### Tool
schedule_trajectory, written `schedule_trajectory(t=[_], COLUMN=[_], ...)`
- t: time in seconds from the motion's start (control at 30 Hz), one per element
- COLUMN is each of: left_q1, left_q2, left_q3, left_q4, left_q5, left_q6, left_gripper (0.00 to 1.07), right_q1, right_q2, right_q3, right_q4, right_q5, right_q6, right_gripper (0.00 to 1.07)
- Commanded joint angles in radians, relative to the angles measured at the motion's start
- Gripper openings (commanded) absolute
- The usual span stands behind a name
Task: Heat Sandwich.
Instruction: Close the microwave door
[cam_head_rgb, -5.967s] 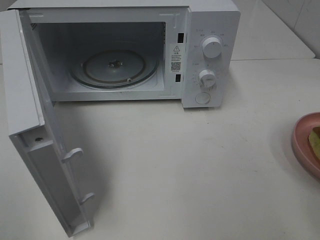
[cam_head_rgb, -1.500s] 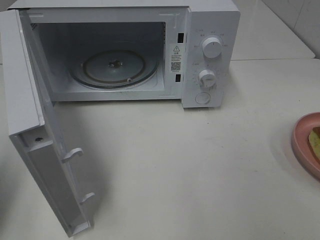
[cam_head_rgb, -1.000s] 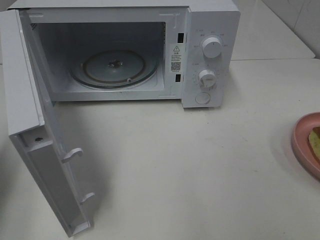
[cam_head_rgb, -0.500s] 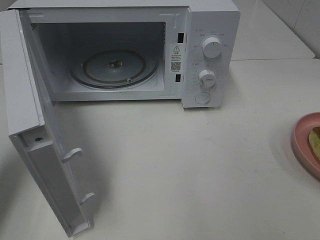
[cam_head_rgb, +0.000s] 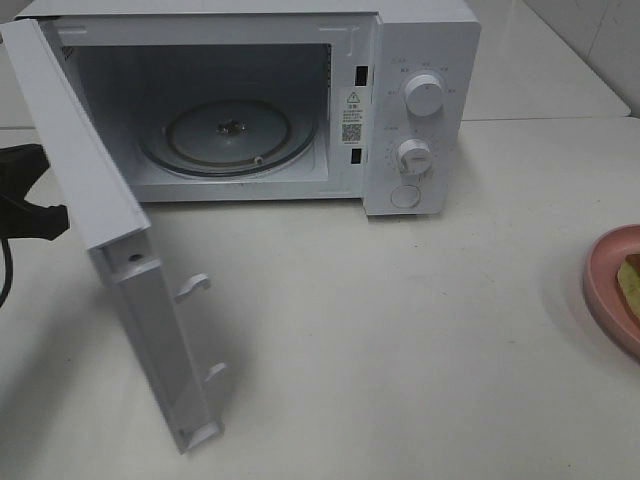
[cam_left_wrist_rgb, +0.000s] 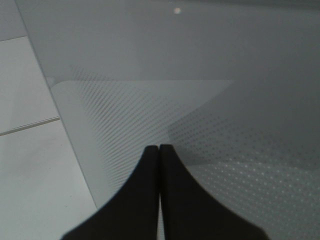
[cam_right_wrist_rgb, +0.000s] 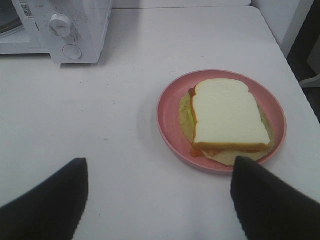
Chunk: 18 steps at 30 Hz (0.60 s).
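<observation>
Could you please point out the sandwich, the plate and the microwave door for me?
sandwich (cam_right_wrist_rgb: 229, 111), right wrist view, middle of the top bread slice.
plate (cam_right_wrist_rgb: 169, 106), right wrist view, bare pink rim beside the sandwich.
door (cam_head_rgb: 160, 340), exterior high view, inner face of the open door.

The boxy white microwave (cam_head_rgb: 300, 100) looks like painted metal with a faint sheen, its two round white knobs (cam_head_rgb: 424, 95) smooth plastic. Inside, the round clear glass turntable (cam_head_rgb: 228, 135) shines. The swung-open white door (cam_head_rgb: 120, 260) appears smooth plastic, and its grey window panel (cam_left_wrist_rgb: 200, 100) carries a fine dotted mesh (semi-glossy, slightly reflective). The off-white tabletop (cam_head_rgb: 400, 330) is matt and smooth. The round pink plate (cam_right_wrist_rgb: 170, 107) looks like matt plastic; the white-bread sandwich (cam_right_wrist_rgb: 227, 115) has a soft, finely porous surface. The black fingers (cam_right_wrist_rgb: 50, 205) appear matt.
</observation>
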Motion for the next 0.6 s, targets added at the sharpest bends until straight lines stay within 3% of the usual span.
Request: schedule_trajectory(t=[0.03, 0.3, 0.4, 0.6], left_q1=[-0.075, -0.211, -0.280, -0.347], left_q2=[0.015, 0.051, 0.071, 0.110], left_q3=[-0.023, -0.090, -0.135, -0.213], left_q4=[-0.104, -0.258, -0.363, -0.465], left_q5=[-0.022, -0.019, -0.013, 0.019], left_q6=[0.035, 0.067, 0.129, 0.194], left_gripper=[0.00, 0.00, 0.00, 0.00], right_q1=[-0.003, -0.003, -0.003, -0.003], right_q2=[-0.026, -0.026, -0.026, -0.026], right_q3=[0.002, 0.002, 0.002, 0.002], right_q4=[0.003, 0.003, 0.003, 0.003], right_q5=[-0.011, -0.011, -0.011, -0.011], right_q6=[-0.010, -0.010, -0.010, -0.010], right_gripper=[0.76, 0.76, 0.76, 0.76])
